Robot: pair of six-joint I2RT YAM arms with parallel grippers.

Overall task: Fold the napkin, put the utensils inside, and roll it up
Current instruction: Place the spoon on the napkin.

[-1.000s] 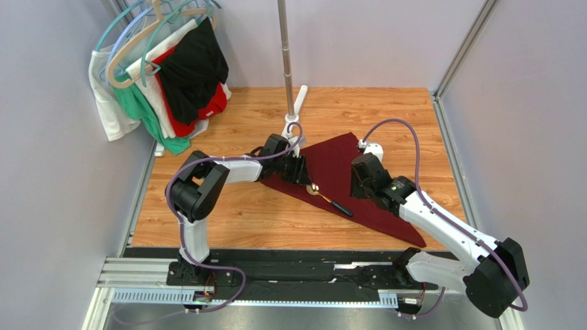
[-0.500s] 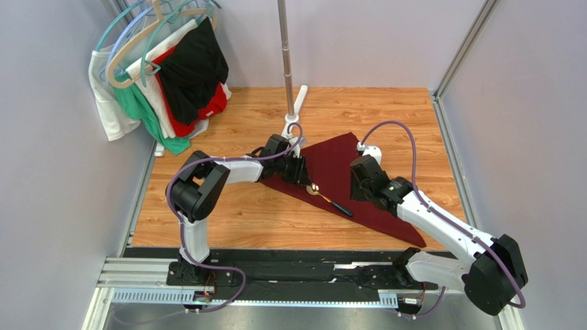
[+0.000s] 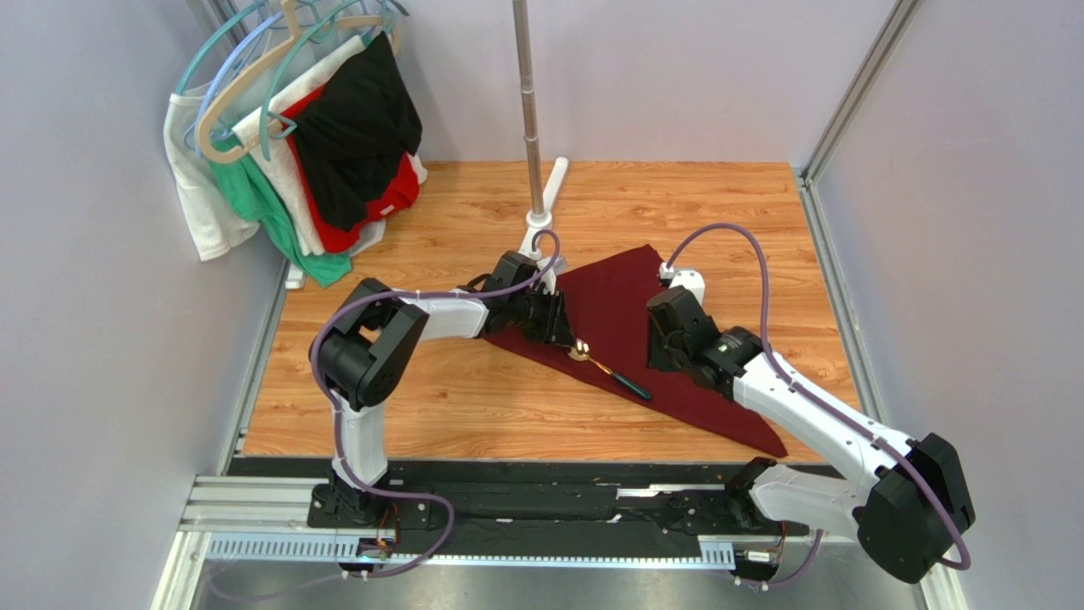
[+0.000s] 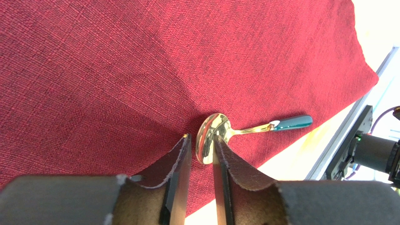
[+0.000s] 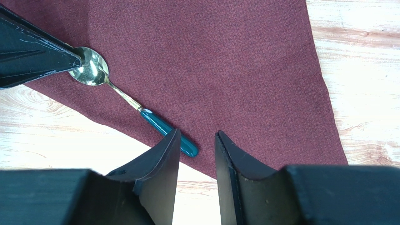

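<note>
The dark maroon napkin (image 3: 617,295) lies folded into a triangle on the wooden table, also in the left wrist view (image 4: 141,61) and the right wrist view (image 5: 234,61). The spoon (image 3: 608,369) lies flat on it along the near-left edge, gold bowl to the left and dark teal handle to the right (image 4: 249,130) (image 5: 124,96). My left gripper (image 3: 562,333) (image 4: 203,138) is low over the bowl, jaws a narrow gap apart, one tip on the bowl. My right gripper (image 3: 662,360) (image 5: 197,133) is open and empty, well above the handle's end at the napkin's near edge.
Garments on hangers (image 3: 305,140) hang at the back left. A metal pole (image 3: 526,89) with a white foot (image 3: 545,210) stands just behind the napkin. Grey walls and an aluminium frame (image 3: 827,242) close in the table. A black rail (image 3: 509,502) runs along the near edge.
My left gripper has shifted slightly right, closer onto the spoon's bowl. The right arm has edged a little. Spoon and napkin have not moved.
</note>
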